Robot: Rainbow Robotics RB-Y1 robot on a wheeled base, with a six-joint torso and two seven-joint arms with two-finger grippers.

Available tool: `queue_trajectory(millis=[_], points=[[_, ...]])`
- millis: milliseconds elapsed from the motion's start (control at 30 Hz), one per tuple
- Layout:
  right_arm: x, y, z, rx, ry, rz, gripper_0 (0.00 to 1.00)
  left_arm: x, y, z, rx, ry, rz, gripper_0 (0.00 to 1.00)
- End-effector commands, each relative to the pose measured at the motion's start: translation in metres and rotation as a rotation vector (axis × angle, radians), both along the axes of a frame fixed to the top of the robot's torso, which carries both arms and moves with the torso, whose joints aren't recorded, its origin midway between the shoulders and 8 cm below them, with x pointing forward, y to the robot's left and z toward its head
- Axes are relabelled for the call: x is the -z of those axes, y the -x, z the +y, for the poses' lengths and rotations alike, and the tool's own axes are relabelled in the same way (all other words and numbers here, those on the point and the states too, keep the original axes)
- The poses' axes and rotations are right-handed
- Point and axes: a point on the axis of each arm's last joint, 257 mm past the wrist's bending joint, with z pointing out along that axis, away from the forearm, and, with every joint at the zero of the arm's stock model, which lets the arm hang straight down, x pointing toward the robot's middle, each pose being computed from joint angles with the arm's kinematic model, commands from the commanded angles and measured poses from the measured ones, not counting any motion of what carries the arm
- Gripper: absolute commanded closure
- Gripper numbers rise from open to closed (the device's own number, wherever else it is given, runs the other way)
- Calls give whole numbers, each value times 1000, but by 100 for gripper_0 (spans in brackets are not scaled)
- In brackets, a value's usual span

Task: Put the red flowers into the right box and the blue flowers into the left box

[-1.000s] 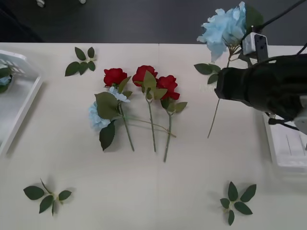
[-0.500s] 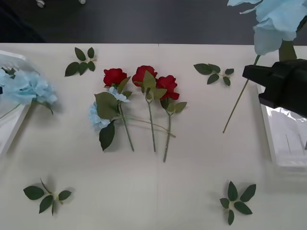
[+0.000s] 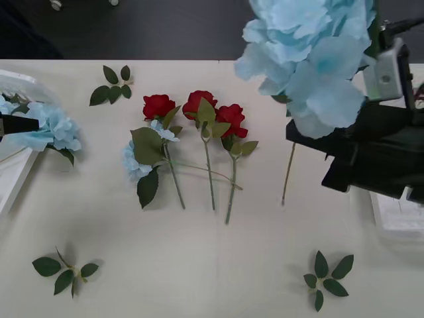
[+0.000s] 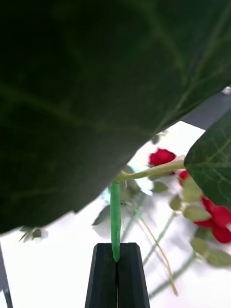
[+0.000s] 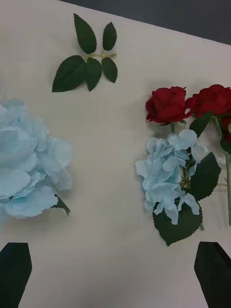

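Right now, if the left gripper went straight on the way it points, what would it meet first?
Likely bare table: the open left gripper aims between two blue flowers; depth unclear.

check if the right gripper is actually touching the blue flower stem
Touching. In the right wrist view the right gripper has its two black fingers shut together on the green stem of the blue flower, which runs down between them.
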Motion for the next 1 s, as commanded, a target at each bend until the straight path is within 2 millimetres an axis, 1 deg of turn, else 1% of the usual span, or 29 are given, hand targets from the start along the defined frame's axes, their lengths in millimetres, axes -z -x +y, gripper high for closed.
queue_trajectory(millis=[33, 133, 233, 333, 500, 533, 700, 733, 833, 1000], points=[[-5, 16, 32, -120, 40, -109, 100, -5, 2, -11, 144, -115, -92, 0], [2, 13, 45, -163, 58, -142, 100, -1, 3, -32, 220, -105, -126, 0], [15, 3, 57, -198, 70, -169, 100, 1, 12, -60, 330, -72, -174, 0], [24, -8, 69, -214, 54, -197, 100, 0, 21, -83, 436, -54, -233, 0], [46, -26, 83, -228, 64, -247, 100, 1, 36, -123, 581, 5, -340, 0], [48, -28, 84, -229, 65, -250, 100, 2, 38, -127, 594, 12, -351, 0], [61, -36, 97, -243, 68, -284, 100, 7, 54, -164, 740, 33, -446, 0], [61, -36, 99, -246, 65, -283, 100, 8, 57, -166, 755, 32, -449, 0], [57, -34, 115, -267, 34, -282, 100, 11, 70, -177, 837, 27, -473, 0], [54, -29, 139, -310, 15, -282, 100, 10, 84, -193, 926, 45, -538, 0]])
